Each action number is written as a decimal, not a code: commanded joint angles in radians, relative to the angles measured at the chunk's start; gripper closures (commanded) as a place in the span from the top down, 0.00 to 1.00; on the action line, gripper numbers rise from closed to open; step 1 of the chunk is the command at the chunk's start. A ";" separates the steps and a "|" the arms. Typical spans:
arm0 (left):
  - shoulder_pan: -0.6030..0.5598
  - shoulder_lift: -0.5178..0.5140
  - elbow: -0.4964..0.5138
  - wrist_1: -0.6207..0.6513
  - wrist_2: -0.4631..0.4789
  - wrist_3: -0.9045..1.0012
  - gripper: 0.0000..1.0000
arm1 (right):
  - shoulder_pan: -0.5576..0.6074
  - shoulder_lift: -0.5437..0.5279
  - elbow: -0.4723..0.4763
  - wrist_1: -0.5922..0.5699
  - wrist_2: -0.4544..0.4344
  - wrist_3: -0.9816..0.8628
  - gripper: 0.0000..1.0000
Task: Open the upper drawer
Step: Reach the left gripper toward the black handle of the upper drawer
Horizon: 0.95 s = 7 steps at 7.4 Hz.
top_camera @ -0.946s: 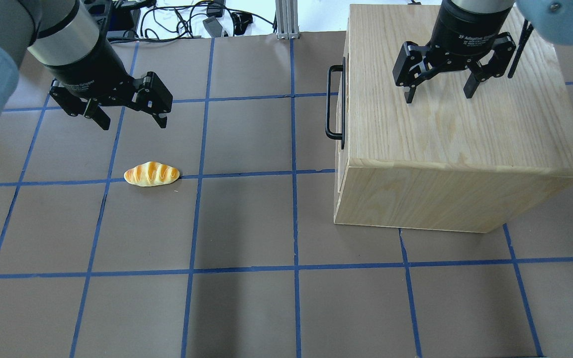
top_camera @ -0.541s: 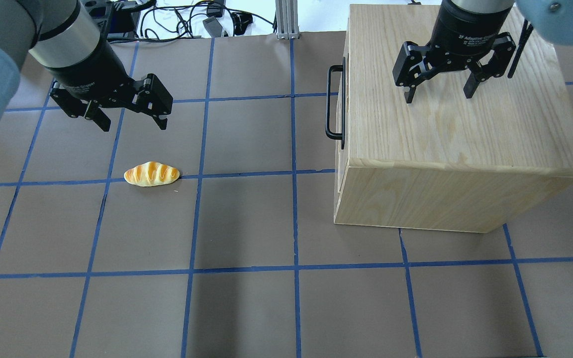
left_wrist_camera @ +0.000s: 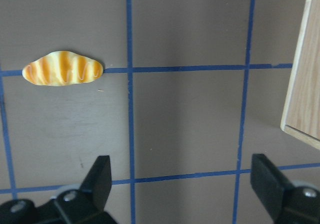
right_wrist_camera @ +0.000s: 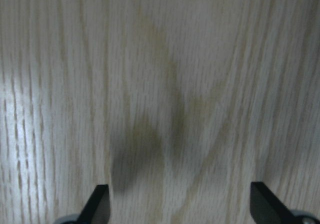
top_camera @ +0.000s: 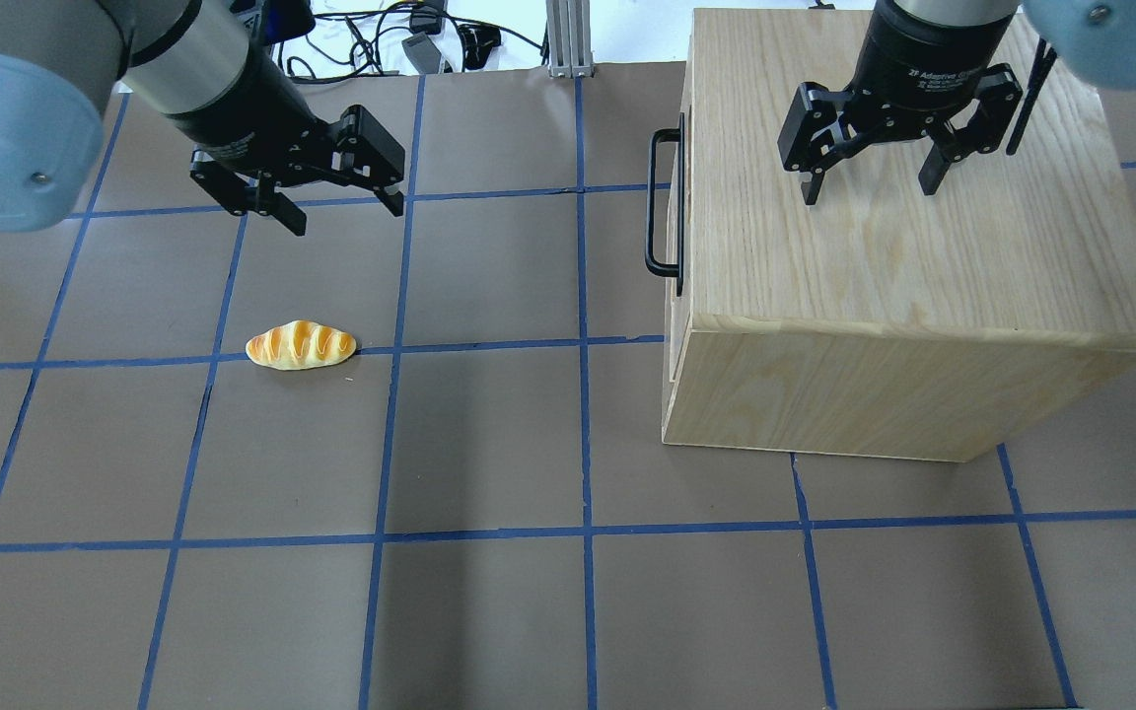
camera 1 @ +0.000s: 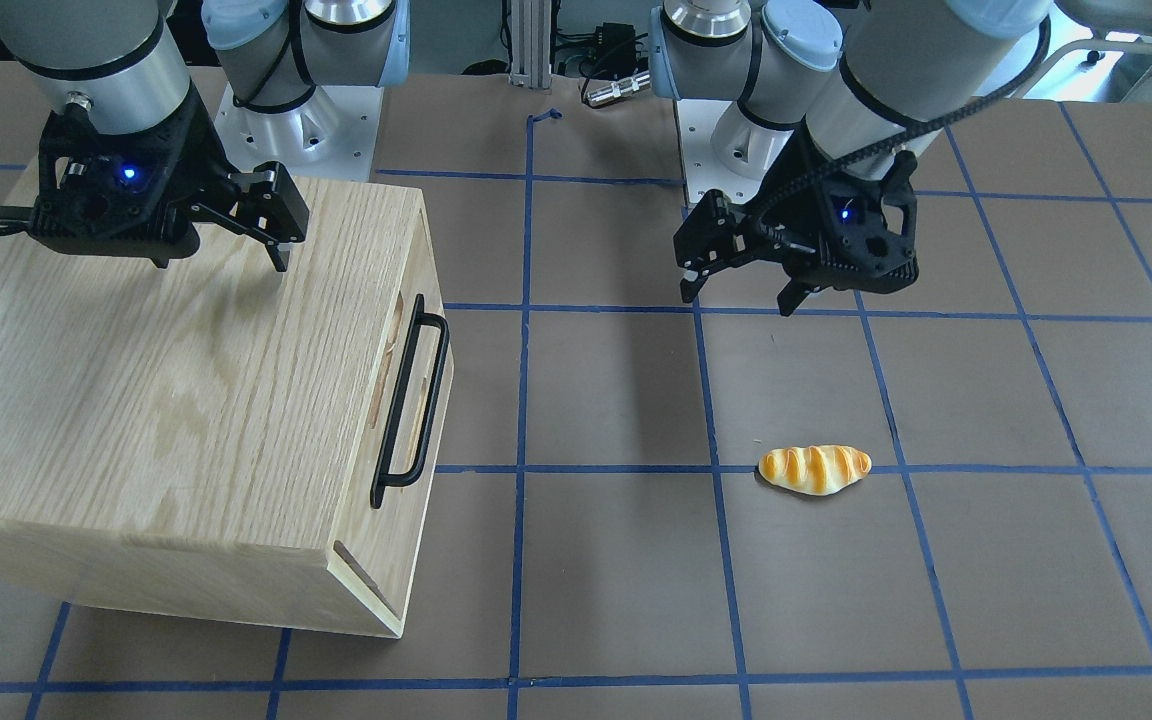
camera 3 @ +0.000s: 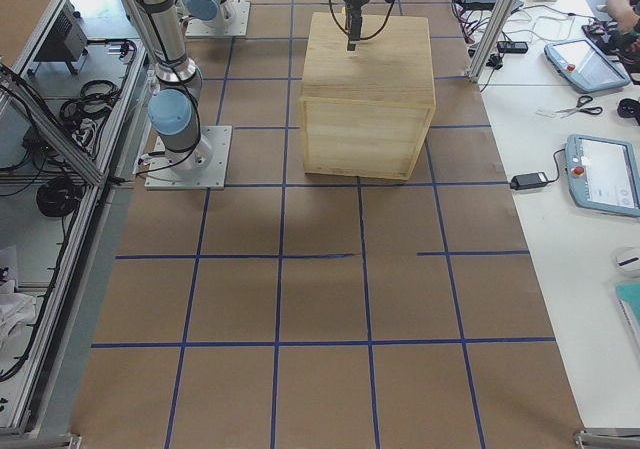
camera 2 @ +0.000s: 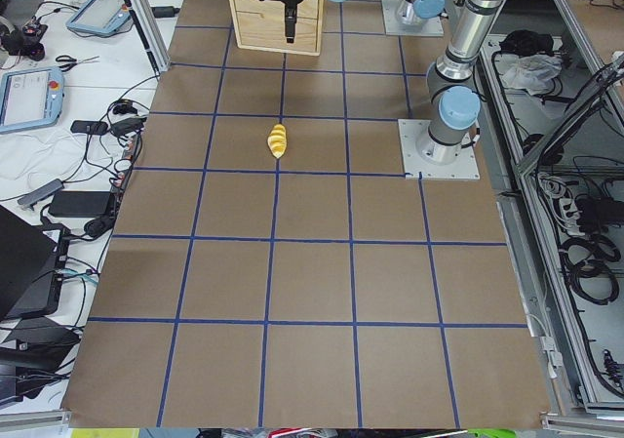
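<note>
The upper drawer's front panel (top_camera: 683, 197) is on the left face of the oak cabinet (top_camera: 923, 276) and stands closed. Its black bar handle (top_camera: 651, 202) also shows in the front-facing view (camera 1: 411, 400). My left gripper (top_camera: 346, 212) is open and empty. It hovers over the table, well to the left of the handle, and shows in the front-facing view (camera 1: 736, 300). My right gripper (top_camera: 869, 192) is open and empty just above the cabinet top. In the right wrist view (right_wrist_camera: 180, 204) only wood grain lies between its fingers.
A toy bread roll (top_camera: 301, 345) lies on the brown mat with blue tape lines, below the left gripper. It also shows in the left wrist view (left_wrist_camera: 63, 68). Cables and gear lie past the table's far edge (top_camera: 410, 39).
My left gripper has moved to the right and slightly farther back, toward the cabinet side. The right gripper, bread and drawer have not moved.
</note>
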 commanded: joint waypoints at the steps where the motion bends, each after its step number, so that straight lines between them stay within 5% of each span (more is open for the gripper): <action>1: -0.060 -0.089 -0.005 0.100 -0.111 -0.081 1.00 | -0.001 0.000 0.000 0.000 0.000 -0.001 1.00; 3: -0.189 -0.155 0.004 0.284 -0.116 -0.344 1.00 | 0.000 0.000 0.001 0.000 0.000 0.001 1.00; 7: -0.289 -0.238 0.005 0.429 -0.164 -0.505 1.00 | -0.001 0.000 0.000 0.000 0.000 0.001 1.00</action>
